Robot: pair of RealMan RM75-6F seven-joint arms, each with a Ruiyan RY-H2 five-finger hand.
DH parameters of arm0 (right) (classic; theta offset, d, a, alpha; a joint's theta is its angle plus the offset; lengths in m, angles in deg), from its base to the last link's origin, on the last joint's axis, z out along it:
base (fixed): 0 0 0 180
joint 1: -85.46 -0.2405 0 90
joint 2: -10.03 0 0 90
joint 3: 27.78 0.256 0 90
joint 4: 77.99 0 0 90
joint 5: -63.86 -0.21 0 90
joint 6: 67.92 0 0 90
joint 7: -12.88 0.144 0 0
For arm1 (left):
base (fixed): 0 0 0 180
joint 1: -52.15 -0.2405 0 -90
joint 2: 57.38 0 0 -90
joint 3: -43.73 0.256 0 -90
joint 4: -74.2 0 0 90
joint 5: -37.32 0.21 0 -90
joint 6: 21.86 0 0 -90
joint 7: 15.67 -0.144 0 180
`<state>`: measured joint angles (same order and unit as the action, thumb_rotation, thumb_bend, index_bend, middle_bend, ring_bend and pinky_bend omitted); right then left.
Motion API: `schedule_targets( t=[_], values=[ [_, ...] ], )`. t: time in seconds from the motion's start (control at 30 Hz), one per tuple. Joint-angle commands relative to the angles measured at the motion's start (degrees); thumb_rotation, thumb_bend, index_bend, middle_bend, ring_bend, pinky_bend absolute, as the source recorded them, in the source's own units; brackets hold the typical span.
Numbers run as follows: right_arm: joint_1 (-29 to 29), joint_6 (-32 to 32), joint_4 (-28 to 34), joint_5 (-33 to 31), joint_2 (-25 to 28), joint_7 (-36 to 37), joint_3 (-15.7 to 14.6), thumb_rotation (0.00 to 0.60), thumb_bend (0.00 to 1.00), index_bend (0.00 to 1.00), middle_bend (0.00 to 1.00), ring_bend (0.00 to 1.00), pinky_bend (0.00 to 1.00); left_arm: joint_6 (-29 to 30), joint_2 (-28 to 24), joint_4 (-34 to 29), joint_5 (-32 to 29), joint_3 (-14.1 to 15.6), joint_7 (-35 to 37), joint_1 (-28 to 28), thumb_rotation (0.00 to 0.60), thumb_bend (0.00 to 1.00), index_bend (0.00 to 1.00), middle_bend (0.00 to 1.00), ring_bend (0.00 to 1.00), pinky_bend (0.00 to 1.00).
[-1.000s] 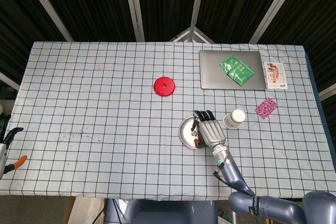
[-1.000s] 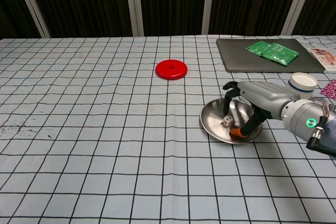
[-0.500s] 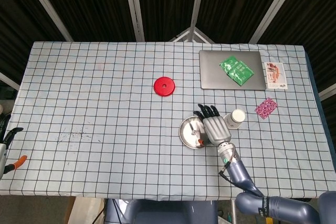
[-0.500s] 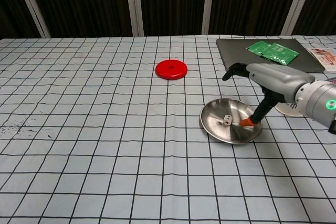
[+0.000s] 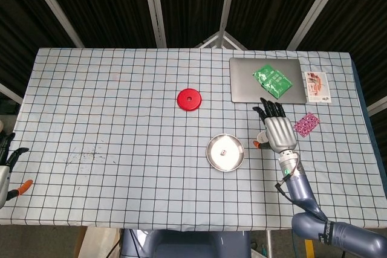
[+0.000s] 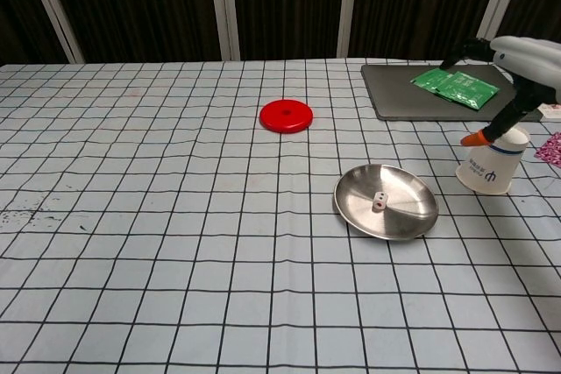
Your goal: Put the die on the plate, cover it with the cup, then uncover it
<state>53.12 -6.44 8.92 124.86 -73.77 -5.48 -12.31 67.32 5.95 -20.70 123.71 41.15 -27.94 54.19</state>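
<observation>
Right hand [image 5: 278, 132] moved off plate [image 6: 412, 221] above cup [image 6: 492, 164] (hidden overhead).

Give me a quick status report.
Right hand open over the cup; left hand idle at table edge. Die sits in the plate, uncovered. Nothing between cup and plate.

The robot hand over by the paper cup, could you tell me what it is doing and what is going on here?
The die already lies in the metal plate, uncovered. The right robot hand is open above the upside-down paper cup, its thumb by the top, not gripping it as far as the pictures show. Covering the die comes next. The left robot hand waits at the table's far left edge.
</observation>
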Motion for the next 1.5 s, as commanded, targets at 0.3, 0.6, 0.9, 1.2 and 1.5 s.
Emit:
schedule_targets(
  t=[0.3,0.6,0.9,1.2,1.5],
  values=[
    [0.2,-3.1,-3.2,-1.2,0.6,2.4,-2.3,0.600,0.12,0.29,0.16,0.12,0.00,-0.1,0.3,0.1,-0.2,-0.1,-0.7,0.1,0.600,0.23,0.26,0.00,0.00,0.13],
    [0.2,-2.8,-5.4,-1.3,0.6,3.6,-1.9,0.600,0.12,0.32,0.34,0.16,0.00,-0.2,0.4,0.2,-0.7,-0.3,-0.8,0.2,0.600,0.23,0.26,0.00,0.00,0.13],
    [0.5,-3.5,-6.0,-1.4,1.3,4.0,-2.9,0.600,0.14,0.34,0.38,0.17,0.00,-0.4,0.6,0.1,-0.6,-0.2,-1.5,0.3,0.600,0.23,0.26,0.00,0.00,0.13],
    [1.0,-2.7,-6.6,0.0,1.4,5.5,-3.3,0.600,0.22,0.43,0.42,0.20,0.00,-0.6,0.8,0.1,-0.7,-0.1,-2.1,0.5,0.600,0.23,0.26,0.00,0.00,0.13],
    [1.4,-1.8,-8.5,2.8,0.9,8.4,-3.7,0.600,0.31,0.62,0.47,0.25,0.00,-0.6,0.8,0.0,-0.8,-0.1,-2.2,0.4,0.600,0.23,0.26,0.00,0.00,0.13]
  ],
)
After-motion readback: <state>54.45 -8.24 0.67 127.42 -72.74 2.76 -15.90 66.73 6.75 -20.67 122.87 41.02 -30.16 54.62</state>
